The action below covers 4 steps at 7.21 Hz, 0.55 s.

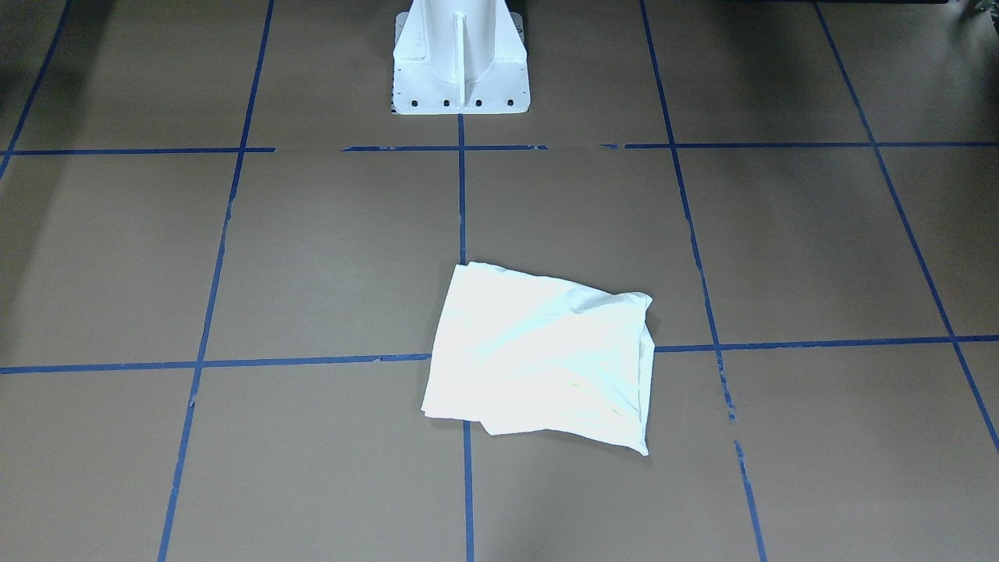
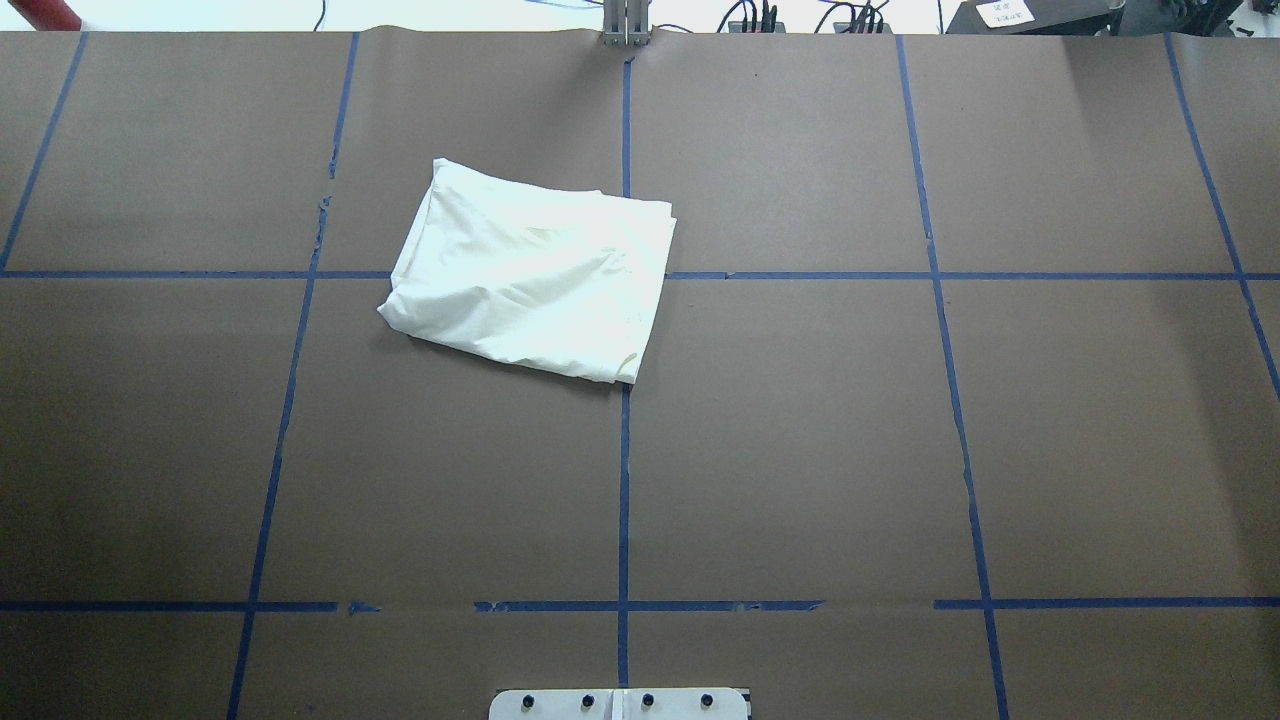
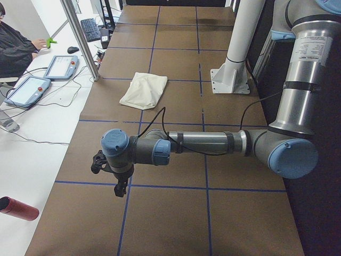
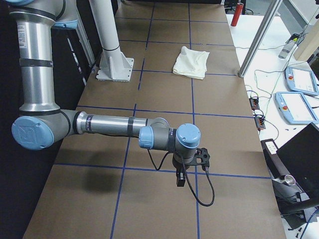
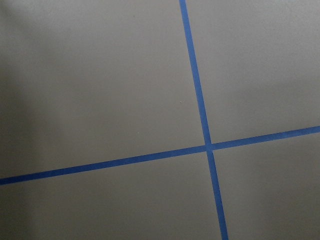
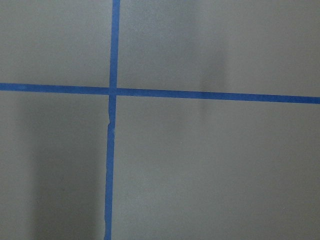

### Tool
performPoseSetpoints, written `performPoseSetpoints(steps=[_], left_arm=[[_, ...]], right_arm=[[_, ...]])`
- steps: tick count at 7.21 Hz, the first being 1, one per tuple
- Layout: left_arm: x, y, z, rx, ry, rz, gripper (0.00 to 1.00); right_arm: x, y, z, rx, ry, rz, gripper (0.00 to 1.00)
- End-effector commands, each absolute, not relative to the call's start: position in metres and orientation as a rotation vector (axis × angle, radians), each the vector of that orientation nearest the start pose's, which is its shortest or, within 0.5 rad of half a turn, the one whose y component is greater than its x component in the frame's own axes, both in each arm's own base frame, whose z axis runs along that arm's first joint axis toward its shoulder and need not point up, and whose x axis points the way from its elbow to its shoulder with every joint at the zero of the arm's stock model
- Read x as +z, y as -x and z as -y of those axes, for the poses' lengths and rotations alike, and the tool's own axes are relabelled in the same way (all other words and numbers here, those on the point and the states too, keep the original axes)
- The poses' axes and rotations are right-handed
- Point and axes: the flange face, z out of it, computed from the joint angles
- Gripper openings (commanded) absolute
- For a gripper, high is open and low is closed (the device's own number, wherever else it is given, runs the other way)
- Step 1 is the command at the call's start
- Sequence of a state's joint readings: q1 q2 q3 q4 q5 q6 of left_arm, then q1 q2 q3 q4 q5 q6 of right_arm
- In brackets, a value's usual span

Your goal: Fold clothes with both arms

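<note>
A: The cream T-shirt (image 2: 530, 275) lies in a folded bundle on the far half of the counter (image 2: 800, 450), mostly on the robot's left side, one edge just over the centre line.

B: And both pincers are well apart from it. The left pincer (image 3: 114, 178) hangs high over the counter's left side, and the right pincer (image 4: 192, 162) does the same on the opposite side.

A: Apart or together?

B: Cannot tell for either. They show only from the side views, as dark shapes under the wrists.

A: No print to see on the shirt, just plain cream cloth with soft creases. How many layers it has is hard to judge.

B: The wrist cameras show only brown surface and crossing blue tape (image 5: 200, 115). The left arm (image 3: 205, 143) and right arm (image 4: 107, 124) stretch level above the counter.

A: Brown paper covers it, taped into a grid. The white pedestal (image 1: 460, 58) stands at the robot's edge.

B: Beyond the far edge, a person (image 3: 13, 48) sits at a white desk with two handheld control screens (image 3: 61, 66) and cables.
</note>
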State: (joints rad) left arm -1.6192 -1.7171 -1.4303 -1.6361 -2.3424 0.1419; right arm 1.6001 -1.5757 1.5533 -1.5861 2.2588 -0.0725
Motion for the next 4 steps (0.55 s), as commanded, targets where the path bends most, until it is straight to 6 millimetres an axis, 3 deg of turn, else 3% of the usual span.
performPoseSetpoints(steps=[1,4], left_arm=[[0.639,0.085,0.555,0.134,-0.149,-0.752,1.0],[0.646,0.074,0.556,0.152,-0.136,-0.756,1.0]], right_arm=[[0.681,-0.084,0.483,-0.03,0.004,0.688,1.0],[0.697,-0.083,0.469,-0.028,0.008,0.695,1.0]])
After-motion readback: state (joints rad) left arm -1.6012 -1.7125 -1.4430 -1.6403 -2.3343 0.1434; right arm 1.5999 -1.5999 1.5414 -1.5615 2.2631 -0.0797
